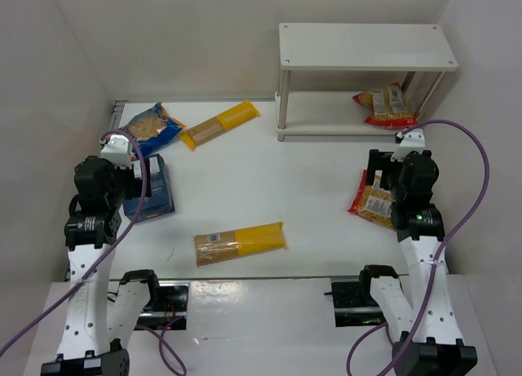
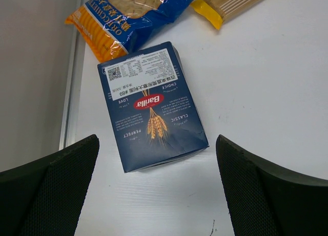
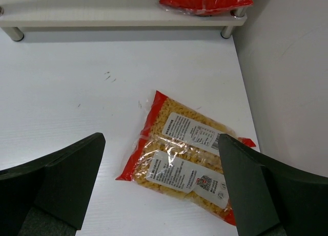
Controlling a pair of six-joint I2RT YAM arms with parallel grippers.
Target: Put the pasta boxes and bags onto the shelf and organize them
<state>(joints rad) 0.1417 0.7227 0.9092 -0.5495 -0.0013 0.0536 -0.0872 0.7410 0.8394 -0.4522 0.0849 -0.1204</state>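
The white two-tier shelf (image 1: 367, 58) stands at the back right. One red-edged bag (image 1: 385, 105) lies on its lower tier, also in the right wrist view (image 3: 205, 0). A second red-edged bag (image 1: 373, 200) (image 3: 187, 162) lies flat on the table under my open right gripper (image 3: 161, 195). The dark blue box (image 1: 151, 188) (image 2: 151, 108) lies flat at the left, just ahead of my open, empty left gripper (image 2: 156, 195). The blue-orange bag (image 1: 151, 127) (image 2: 128, 16) lies behind it. One spaghetti pack (image 1: 220, 123) lies at the back, another (image 1: 239, 242) at the front middle.
White walls close in the table on the left, back and right. A metal strip (image 2: 72, 92) runs along the left wall beside the box. The right wall (image 3: 292, 82) is close to the bag on the table.
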